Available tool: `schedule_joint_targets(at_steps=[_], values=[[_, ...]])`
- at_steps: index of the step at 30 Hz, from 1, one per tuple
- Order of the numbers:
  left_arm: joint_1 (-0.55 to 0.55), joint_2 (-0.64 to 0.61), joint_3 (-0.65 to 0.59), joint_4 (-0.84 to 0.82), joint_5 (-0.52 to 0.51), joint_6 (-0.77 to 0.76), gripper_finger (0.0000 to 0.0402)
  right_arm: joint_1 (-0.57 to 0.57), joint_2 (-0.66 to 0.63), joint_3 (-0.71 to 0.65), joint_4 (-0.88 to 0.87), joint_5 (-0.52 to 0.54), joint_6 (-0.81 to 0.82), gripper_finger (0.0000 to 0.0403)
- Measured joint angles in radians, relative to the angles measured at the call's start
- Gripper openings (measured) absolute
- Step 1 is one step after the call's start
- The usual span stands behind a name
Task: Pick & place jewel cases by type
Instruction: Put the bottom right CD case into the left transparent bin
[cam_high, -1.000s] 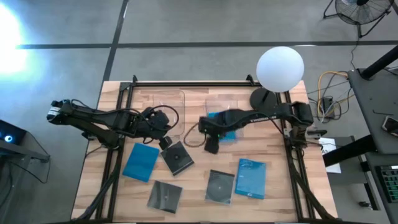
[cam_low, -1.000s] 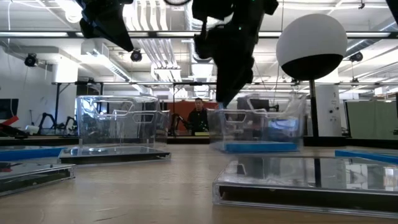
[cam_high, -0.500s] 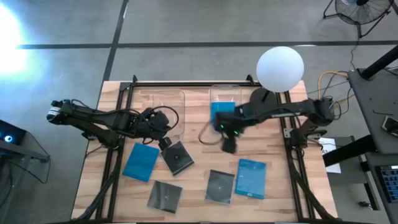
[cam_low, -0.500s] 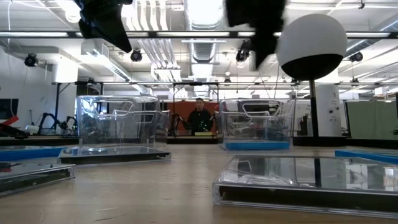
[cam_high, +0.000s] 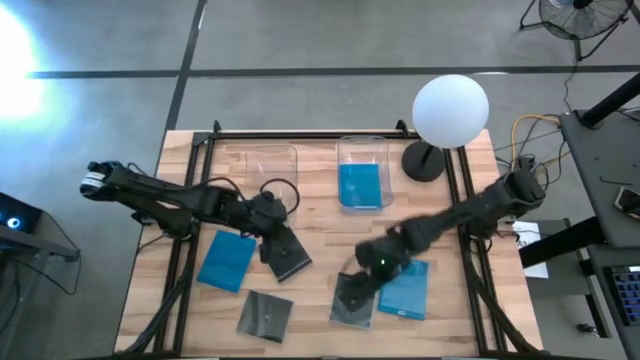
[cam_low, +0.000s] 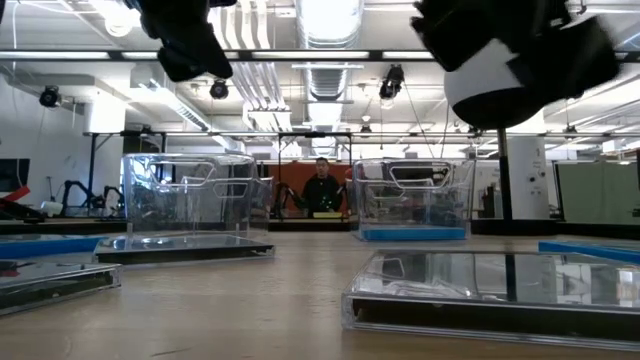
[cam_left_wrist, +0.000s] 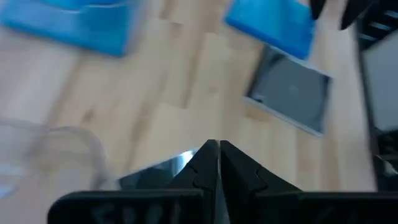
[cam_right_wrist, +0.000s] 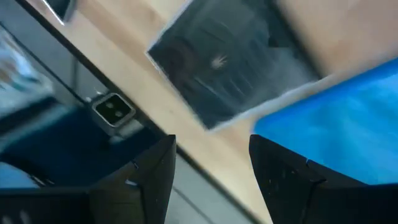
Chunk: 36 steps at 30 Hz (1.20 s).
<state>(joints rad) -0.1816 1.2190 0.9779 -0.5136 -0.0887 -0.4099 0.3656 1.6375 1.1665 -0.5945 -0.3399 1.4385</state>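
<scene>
The high view shows three dark jewel cases lying flat on the table (cam_high: 285, 252), (cam_high: 265, 315), (cam_high: 352, 298). Two blue ones (cam_high: 228, 260), (cam_high: 405, 287) also lie flat. The third blue case (cam_high: 360, 186) lies on the floor of the right clear bin (cam_high: 361, 143). My left gripper (cam_high: 276, 232) hangs shut above the middle dark case (cam_left_wrist: 155, 175), clear of it. My right gripper (cam_high: 365, 283) hovers open over the near dark case (cam_right_wrist: 224, 68) and the blue case (cam_right_wrist: 336, 130) beside it. Both grippers (cam_left_wrist: 217, 158), (cam_right_wrist: 211, 168) show high above the table in the low view.
A second clear bin (cam_high: 262, 165) stands left of the right one, near the far edge. A white globe lamp (cam_high: 450, 110) on a dark base stands at the far right corner. Black frame rails (cam_high: 180, 240) run along both table sides. A person stands far behind the table (cam_low: 320, 188).
My right gripper has drawn back from the right bin and swung quickly toward the near edge, over the near dark case and the blue case beside it. The bin with the blue case now stands slightly farther back. My left gripper has shifted a little rightward over the middle dark case.
</scene>
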Motion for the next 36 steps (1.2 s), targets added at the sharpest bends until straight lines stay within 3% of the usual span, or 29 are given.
schedule_joint_targets(at_steps=[3,7,11,15,19,23,28,36], values=[[0.008,0.001,-0.055,0.104,0.1,0.059,0.0,0.084,0.0,-0.064,0.159,0.129,0.177,0.0198],[0.007,0.021,-0.118,0.195,0.252,0.093,0.0,0.173,0.0,-0.123,0.217,0.28,0.28,0.0193],[-0.006,0.05,-0.157,0.206,0.316,-0.013,0.0,0.208,0.0,-0.156,0.231,0.321,0.345,0.0179],[-0.067,0.056,-0.182,0.206,0.251,-0.121,0.0,0.201,0.0,-0.157,0.235,0.355,0.184,0.0174],[-0.154,0.056,-0.178,0.224,0.171,-0.271,0.0,0.204,0.0,-0.144,0.238,0.265,0.078,0.0173],[-0.226,0.058,-0.168,0.261,0.108,-0.383,0.0,0.231,0.027,-0.129,0.251,0.247,0.061,0.0173],[-0.301,0.062,-0.167,0.262,0.007,-0.527,0.0,0.25,0.133,-0.085,0.432,0.171,-0.007,0.0173],[-0.391,0.062,-0.167,0.27,-0.104,-0.672,0.0,0.259,0.342,0.091,0.44,0.16,-0.124,0.0173]])
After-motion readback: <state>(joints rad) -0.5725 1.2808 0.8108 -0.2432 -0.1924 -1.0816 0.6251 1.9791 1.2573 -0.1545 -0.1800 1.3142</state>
